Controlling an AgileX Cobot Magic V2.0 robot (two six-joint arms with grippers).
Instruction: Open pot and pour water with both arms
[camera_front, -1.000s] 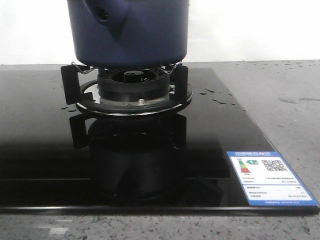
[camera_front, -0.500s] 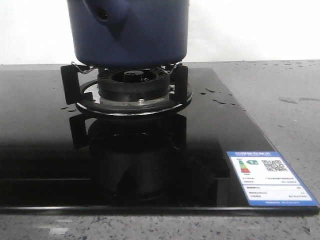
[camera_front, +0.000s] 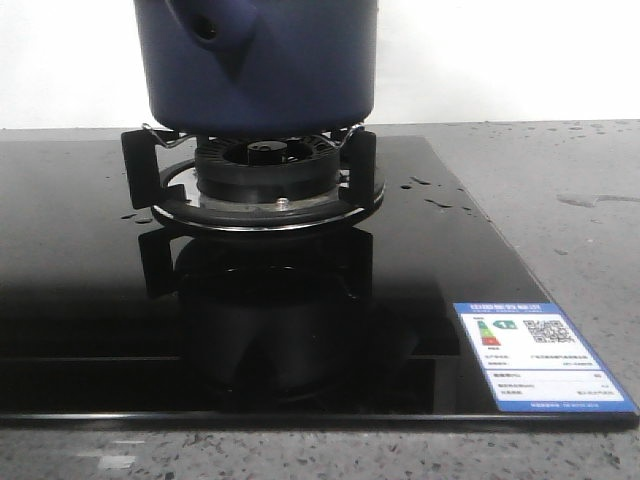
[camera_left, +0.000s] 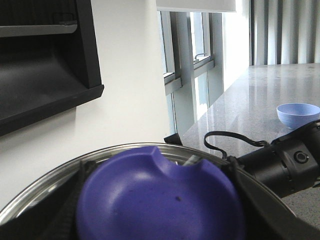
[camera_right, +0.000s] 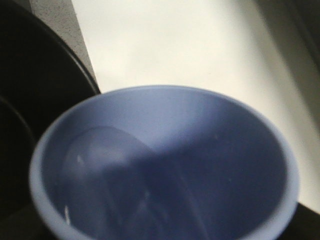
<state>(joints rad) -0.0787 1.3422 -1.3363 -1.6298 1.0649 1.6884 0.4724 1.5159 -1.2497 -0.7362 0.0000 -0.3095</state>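
The dark navy pot (camera_front: 260, 70) stands on the gas burner (camera_front: 265, 165), its side stub (camera_front: 205, 30) towards me; its top is out of the front view. Neither gripper shows there. In the left wrist view my left gripper (camera_left: 160, 200) is shut on the blue knob (camera_left: 155, 195) of a steel-rimmed lid (camera_left: 60, 170), with dark fingers (camera_left: 252, 200) at each side. In the right wrist view the pale blue cup (camera_right: 165, 165) fills the frame and hides my right gripper (camera_right: 160, 210), which holds it. The cup also shows in the left wrist view (camera_left: 298, 114), beyond the black right arm (camera_left: 285, 165).
The burner sits on a black glass cooktop (camera_front: 80, 300) with a blue energy label (camera_front: 535, 355) at its front right corner. Water drops (camera_front: 435, 195) lie on the glass. Grey speckled counter (camera_front: 560, 190) surrounds it. A white wall and a window (camera_left: 195, 45) are behind.
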